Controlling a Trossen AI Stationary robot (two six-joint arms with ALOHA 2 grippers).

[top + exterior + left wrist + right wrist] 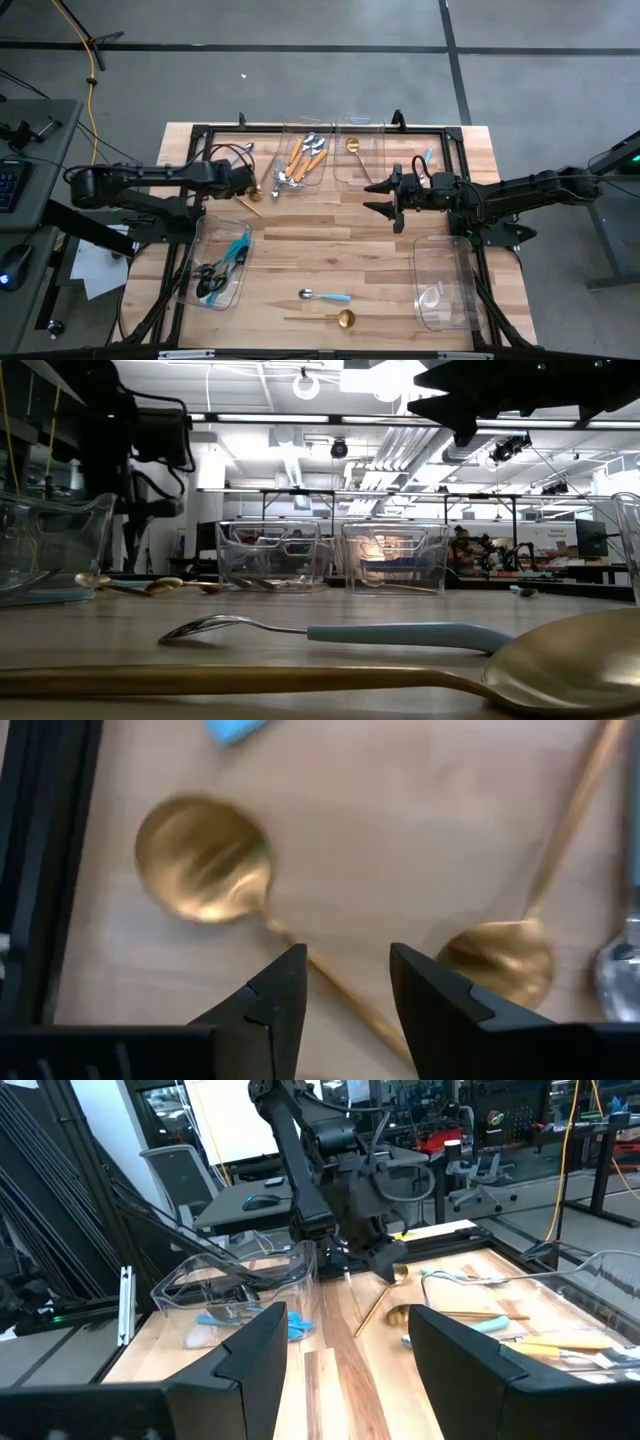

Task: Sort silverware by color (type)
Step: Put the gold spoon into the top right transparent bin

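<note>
Four cameras: one overhead, one at table level, one on each wrist.

The high view looks straight down on the whole wooden table (330, 260), with both arms reaching in from its sides. The low view sits at the tabletop's near edge, facing level across it; the blue-handled spoon (330, 630) and gold spoon (400, 678) fill its foreground, and these lie at the table's near edge in the high view too. The left wrist view looks down from very close on gold spoons (205, 870) on the wood. The right wrist view faces across the table toward the left arm (330, 1160), sharing the table with the overhead view.
</note>
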